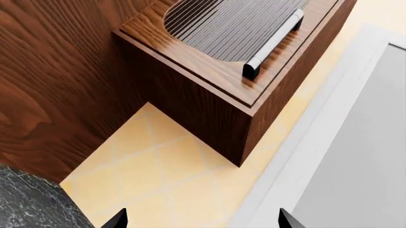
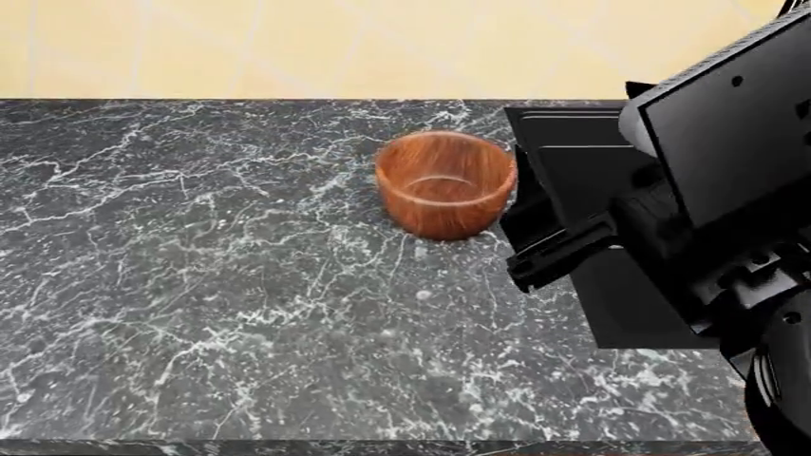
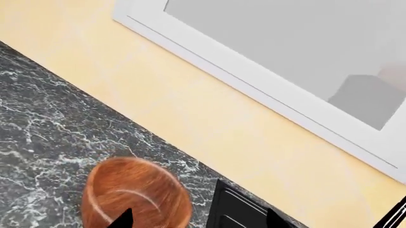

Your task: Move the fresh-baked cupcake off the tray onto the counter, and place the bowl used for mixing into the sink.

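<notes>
Looks like a stiff, thick-walled wooden bowl (image 2: pixel 445 183) sitting upright on the counter (image 2: pixel 216 285) just beside the sink (image 2: pixel 557 157), probably slick, so best pinched over the rim, with the right gripper (image 3: pixel 198 217) spread open nearby, nothing held.

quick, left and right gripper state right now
Left gripper: open, holding nothing, tips wide apart over the tiled wall.
Right gripper: open, holding nothing, tips apart near the bowl.

Wooden cabinet (image 1: pixel 209 85) with metal handle (image 1: pixel 273 42); white-framed window (image 3: pixel 285 71); yellow tiled wall (image 2: pixel 380 47).
</notes>
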{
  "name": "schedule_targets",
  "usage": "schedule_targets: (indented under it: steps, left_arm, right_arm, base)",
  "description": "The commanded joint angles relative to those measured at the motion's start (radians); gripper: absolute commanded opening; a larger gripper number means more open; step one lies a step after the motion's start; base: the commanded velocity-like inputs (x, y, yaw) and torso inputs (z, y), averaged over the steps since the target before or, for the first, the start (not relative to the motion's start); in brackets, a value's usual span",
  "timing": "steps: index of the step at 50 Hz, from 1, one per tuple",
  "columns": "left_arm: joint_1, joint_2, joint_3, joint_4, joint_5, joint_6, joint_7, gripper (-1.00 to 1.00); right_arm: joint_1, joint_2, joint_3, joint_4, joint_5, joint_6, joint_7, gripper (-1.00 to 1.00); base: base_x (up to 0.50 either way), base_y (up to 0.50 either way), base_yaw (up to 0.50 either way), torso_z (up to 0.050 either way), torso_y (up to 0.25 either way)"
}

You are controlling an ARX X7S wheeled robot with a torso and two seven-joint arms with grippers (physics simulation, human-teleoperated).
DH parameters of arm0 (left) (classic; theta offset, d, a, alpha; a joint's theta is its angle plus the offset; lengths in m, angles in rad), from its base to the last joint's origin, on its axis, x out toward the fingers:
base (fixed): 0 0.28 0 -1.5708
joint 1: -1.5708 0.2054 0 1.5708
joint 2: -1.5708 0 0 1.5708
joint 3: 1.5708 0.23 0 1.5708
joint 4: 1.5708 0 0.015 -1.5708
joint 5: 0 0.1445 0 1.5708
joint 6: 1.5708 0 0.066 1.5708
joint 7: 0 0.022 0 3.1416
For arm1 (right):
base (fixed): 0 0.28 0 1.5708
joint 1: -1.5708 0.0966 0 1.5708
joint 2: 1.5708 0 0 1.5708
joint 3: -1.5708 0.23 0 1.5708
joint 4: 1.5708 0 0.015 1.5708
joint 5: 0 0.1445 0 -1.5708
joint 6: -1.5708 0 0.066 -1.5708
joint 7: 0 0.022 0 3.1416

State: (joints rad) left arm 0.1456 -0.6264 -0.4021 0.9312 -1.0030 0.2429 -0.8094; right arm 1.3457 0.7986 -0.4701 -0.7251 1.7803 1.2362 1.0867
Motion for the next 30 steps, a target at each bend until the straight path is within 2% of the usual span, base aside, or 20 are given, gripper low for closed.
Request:
schedule_targets:
  steps: [1, 14, 30]
  left_arm:
    - [0.001, 0.003, 0.005, -0.002, 0.004, 0.002, 0.004, 1.0]
    - [0.003, -0.002, 0.0, 0.001, -0.003, 0.005, -0.001, 1.0]
    - [0.003, -0.003, 0.004, -0.002, 0.0, 0.007, 0.0, 1.0]
  right_arm:
    - [0.185, -0.042, -0.114, 0.204, 0.116, 0.036, 0.165, 1.0]
    - [0.357, -0.111, -0.163, 0.358, 0.083, 0.082, 0.168, 1.0]
    - [0.47, -0.176, -0.265, 0.495, 0.088, 0.144, 0.199, 1.0]
  base:
    - [0.0, 0.0, 0.0, 0.0, 0.0]
    - [0.0, 0.0, 0.0, 0.0, 0.0]
    - [0.0, 0.0, 0.0, 0.0, 0.0]
